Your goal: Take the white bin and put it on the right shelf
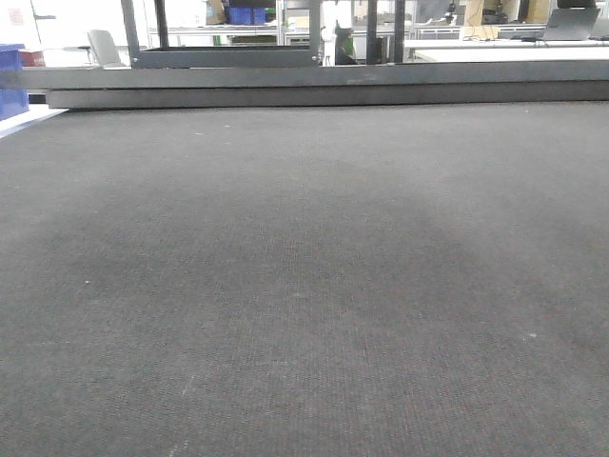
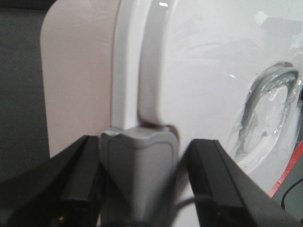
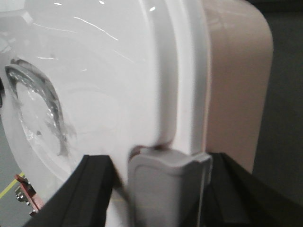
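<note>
Large pale pinkish-white translucent plastic tub, glossy lid [image 2: 213,85], hangs between my 2 claws. Left claw [image 2: 139,182], right claw [image 3: 163,189] each straddle grey latch; clamped or not, can't tell. Slick, bulky, stiff rim: I'd keep grip at the latches.

Left hand [image 2: 139,184] and right hand [image 3: 163,189] each have black fingers spread around a grey clasp.

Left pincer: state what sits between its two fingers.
In the left wrist view, the grey latch of the white bin sits between the left pincer's fingers.
</note>
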### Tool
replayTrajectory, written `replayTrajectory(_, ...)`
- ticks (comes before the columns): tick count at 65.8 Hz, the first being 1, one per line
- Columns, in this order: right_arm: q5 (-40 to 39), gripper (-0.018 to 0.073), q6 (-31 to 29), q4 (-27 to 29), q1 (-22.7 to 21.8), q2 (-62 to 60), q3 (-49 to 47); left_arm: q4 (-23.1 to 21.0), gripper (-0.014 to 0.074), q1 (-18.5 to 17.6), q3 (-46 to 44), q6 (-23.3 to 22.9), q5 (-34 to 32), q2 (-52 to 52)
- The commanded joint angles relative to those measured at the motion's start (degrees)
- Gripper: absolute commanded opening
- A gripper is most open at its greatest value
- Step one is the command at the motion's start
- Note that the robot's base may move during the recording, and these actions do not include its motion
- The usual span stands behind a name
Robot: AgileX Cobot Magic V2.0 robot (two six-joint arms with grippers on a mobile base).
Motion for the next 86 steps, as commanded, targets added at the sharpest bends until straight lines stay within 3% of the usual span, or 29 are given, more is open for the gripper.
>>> replayTrajectory(1,9.47,0.0412,-0.07,14.76,1.11,-1.03,-2.17,-8.56,0.0218,-1.35,-1.91,0.83,1.05,-0.9)
replayTrajectory(86,8.65,0.0412,-0.07,14.71,1.11,-1.04,-2.17,-7.91,0.0218,-1.35,-1.91,0.83,-0.28,-0.9)
